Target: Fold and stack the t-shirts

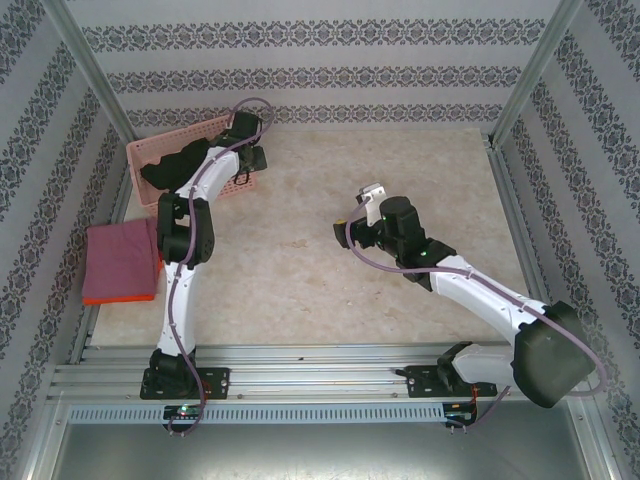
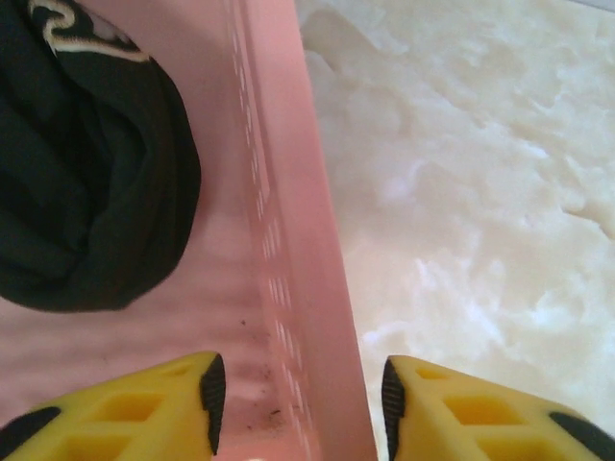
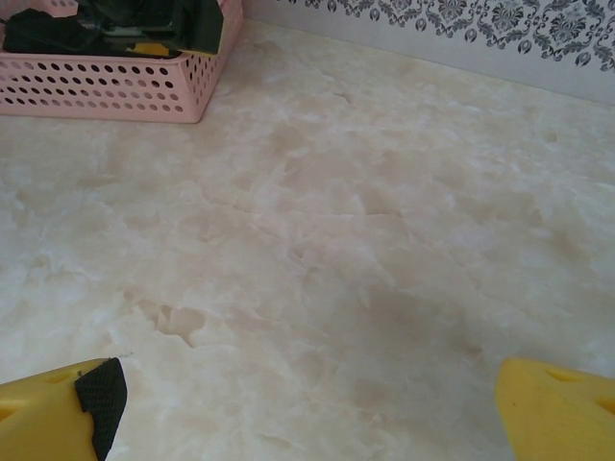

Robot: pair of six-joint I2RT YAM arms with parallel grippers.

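Top external view: a rigid pink plastic lattice basket (image 1: 175, 135) sits at the far-left corner of the beige marbled surface (image 1: 300, 290), with the large black cloth t-shirt (image 1: 165, 170) bunched inside it. The left arm reaches over the basket's right end, and the left tool (image 1: 245, 170) is down at the basket's wall there. Left wrist view: its 2 yellow fingers (image 2: 125, 413) with black pads stand astride that wall, 1 inside over the basket floor and 1 outside over the surface. The jaws are partly drawn in with the wall between them, and the outer pad is just beside the rim. Cannot tell whether either pad presses on the plastic, so the grasp is undetermined. In this view the black t-shirt is crumpled on the basket floor to the left of the wall, apart from the fingers, and a strip of its tan emblem (image 2: 67, 34) shows at the top edge. Top external view: a folded dusty-pink t-shirt (image 1: 118, 255) lies at the left edge of the surface, on the near side of the basket. It is stacked on a folded orange t-shirt (image 1: 125, 298), of which a thin edge shows. The right tool (image 1: 345, 230) hangs over mid-surface, well apart from the basket. Right wrist view: the right tool is released, its jaws spread wide over bare surface, with the basket at top left.
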